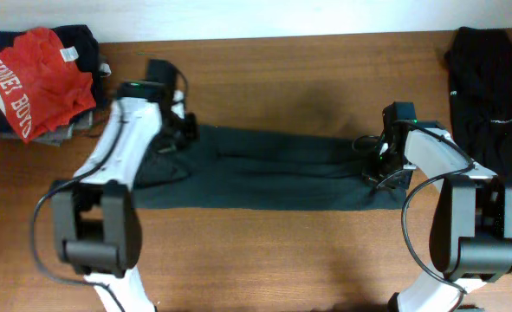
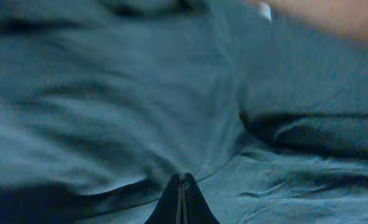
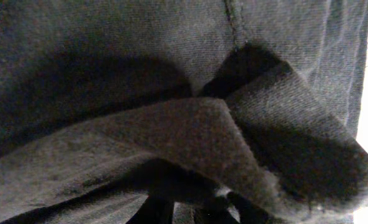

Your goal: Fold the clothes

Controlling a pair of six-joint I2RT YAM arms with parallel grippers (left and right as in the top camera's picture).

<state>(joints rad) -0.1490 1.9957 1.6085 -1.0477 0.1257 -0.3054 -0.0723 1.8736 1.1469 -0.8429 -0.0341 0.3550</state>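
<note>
Dark green shirt (image 1: pixel 264 169) is lying as a long flat band on the table (image 1: pixel 281 260), near the red shirt (image 1: pixel 39 78) but apart from it. Left gripper (image 1: pixel 184 130) is clenching the end nearer the red shirt, with wrinkles fanning from its tips. Right gripper (image 1: pixel 379 169), at the end far from the red shirt, is sitting slightly parted under a thick rolled fold. Whether it is gripping, I can't tell. The risk: this soft, limp matte knit is sagging, so a one-sided pull could skew the band.

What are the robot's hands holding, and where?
Left gripper pinches the shirt near its left end. Right gripper: can't tell.
</note>
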